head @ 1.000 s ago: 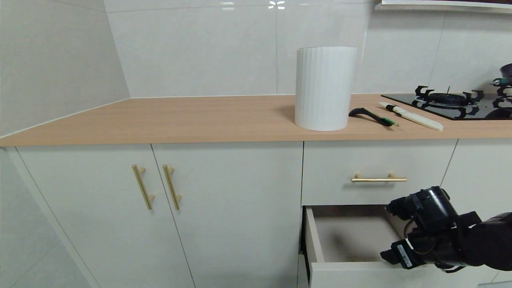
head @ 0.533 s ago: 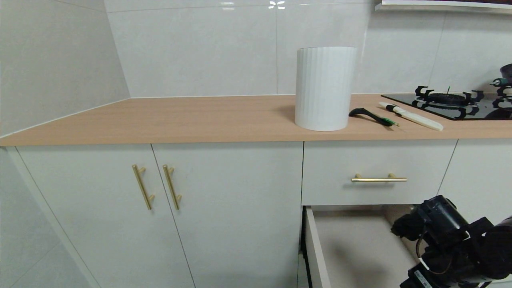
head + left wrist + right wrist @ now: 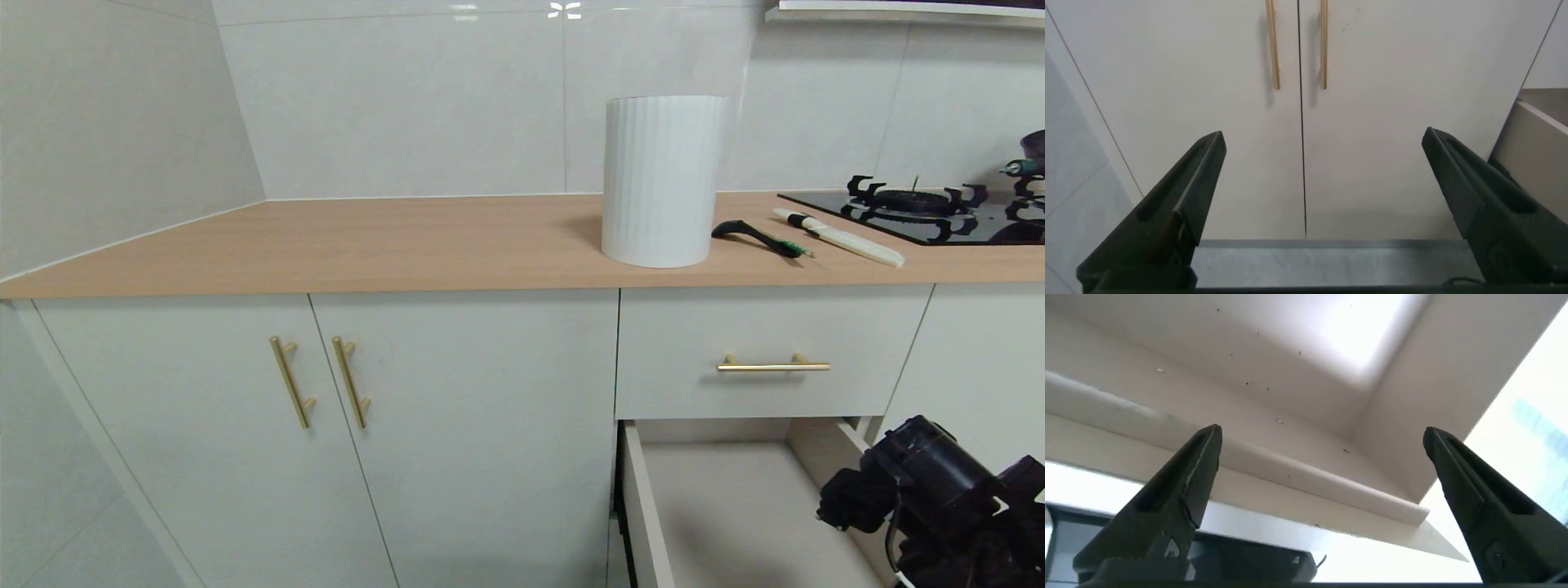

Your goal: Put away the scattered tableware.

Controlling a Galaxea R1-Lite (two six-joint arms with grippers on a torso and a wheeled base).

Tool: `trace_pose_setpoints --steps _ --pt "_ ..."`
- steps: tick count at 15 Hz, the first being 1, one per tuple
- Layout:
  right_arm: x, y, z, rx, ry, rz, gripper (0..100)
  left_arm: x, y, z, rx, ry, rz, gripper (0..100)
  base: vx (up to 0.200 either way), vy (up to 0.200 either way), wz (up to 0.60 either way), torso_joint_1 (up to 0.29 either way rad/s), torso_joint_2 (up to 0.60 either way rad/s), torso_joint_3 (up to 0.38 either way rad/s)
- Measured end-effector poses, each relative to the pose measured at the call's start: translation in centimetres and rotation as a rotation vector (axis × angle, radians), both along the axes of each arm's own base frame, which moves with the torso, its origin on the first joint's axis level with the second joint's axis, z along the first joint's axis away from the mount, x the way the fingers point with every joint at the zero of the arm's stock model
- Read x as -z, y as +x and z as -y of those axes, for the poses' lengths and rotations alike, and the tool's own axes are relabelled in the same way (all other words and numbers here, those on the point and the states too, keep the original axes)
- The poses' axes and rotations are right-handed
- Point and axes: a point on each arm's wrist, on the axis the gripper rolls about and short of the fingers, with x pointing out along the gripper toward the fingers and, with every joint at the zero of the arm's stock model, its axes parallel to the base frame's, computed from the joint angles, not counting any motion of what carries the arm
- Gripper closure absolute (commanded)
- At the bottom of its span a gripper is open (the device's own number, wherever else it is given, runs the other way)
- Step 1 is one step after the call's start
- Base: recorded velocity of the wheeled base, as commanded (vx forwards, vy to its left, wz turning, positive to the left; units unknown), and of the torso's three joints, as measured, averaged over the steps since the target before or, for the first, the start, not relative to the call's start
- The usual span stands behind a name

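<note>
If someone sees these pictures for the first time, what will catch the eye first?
First comes the tall white ribbed canister standing on the wooden countertop. A black-handled utensil and a white knife lie to its right, near the stove. Below them the lower drawer stands pulled out, with the open right gripper beside its right wall.

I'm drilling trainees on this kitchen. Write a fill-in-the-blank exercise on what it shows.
1. The upper drawer is shut; the lower drawer is ____.
2. The knife lies on the ____.
3. Between the canister and the knife lies a tool with a ____ handle.
4. The left gripper faces two doors, its fingers ____.
Missing words: open; counter; black; open.
</note>
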Motion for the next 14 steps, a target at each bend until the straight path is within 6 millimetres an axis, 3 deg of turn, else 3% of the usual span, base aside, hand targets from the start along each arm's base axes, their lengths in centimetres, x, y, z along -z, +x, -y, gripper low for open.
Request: trace_pose_setpoints --steps 4,8,10,14 --pt "-1.1 0.3 -0.1 0.036 0.038 0.056 0 0.0 0.0 0.0 -0.001 0.0 0.0 0 0.0 0.0 0.0 0.0 0.0 0.0" --pt "-4.2 2.0 -0.7 0.228 0.259 0.178 0 0.0 0.0 0.0 -0.001 0.0 0.0 0 0.0 0.0 0.0 0.0 0.0 0.0" --pt "-6.0 2.6 -0.1 0.256 0.374 0.216 0 0.0 0.0 0.0 0.0 0.0 0.0 0 0.0 0.0 0.0 0.0 0.0 0.0" --pt "-8.2 3.2 1.2 0.297 0.448 0.348 0 0.0 0.0 0.0 0.0 0.0 0.0 0 0.0 0.0 0.0 0.0 0.0 0.0"
